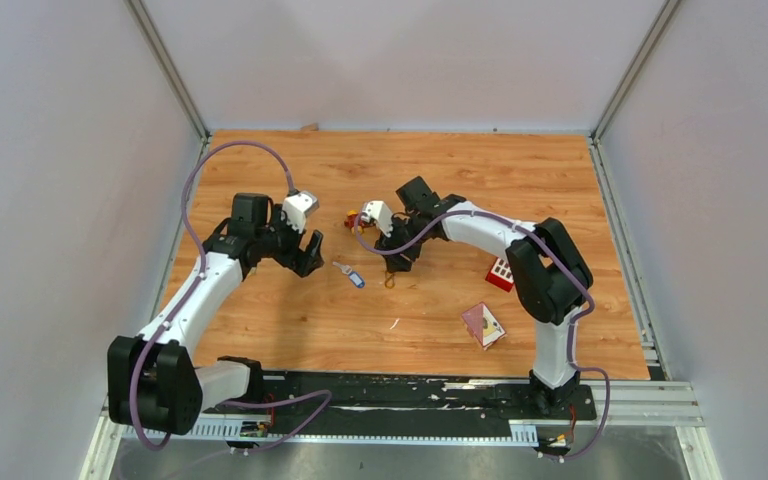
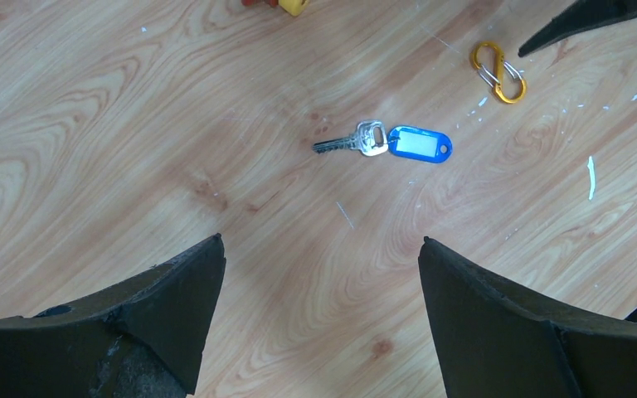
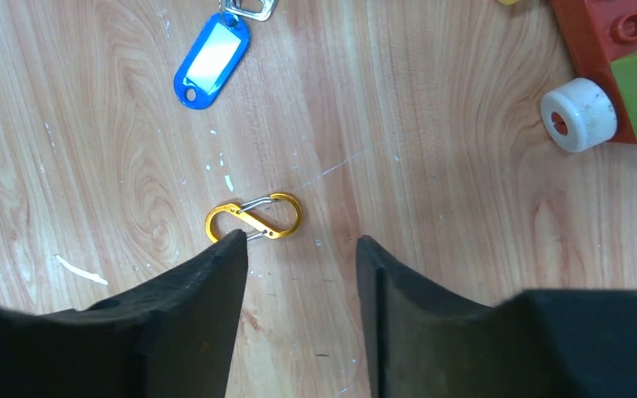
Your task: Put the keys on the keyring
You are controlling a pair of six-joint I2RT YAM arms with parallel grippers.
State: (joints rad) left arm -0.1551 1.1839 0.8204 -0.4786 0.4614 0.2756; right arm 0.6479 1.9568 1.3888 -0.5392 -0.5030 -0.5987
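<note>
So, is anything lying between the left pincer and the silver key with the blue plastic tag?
Nothing visible. The open left pincer hangs over bare wooden table, and the silver key with the blue plastic tag lies alone ahead of it. The gold S-shaped metal clip lies well aside.

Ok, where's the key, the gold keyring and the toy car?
key (image 2: pixel 371 138): left wrist view, on its silver head.
keyring (image 3: pixel 254 219): right wrist view, on the gold middle bar.
toy car (image 3: pixel 585 112): right wrist view, on its white wheel.
</note>
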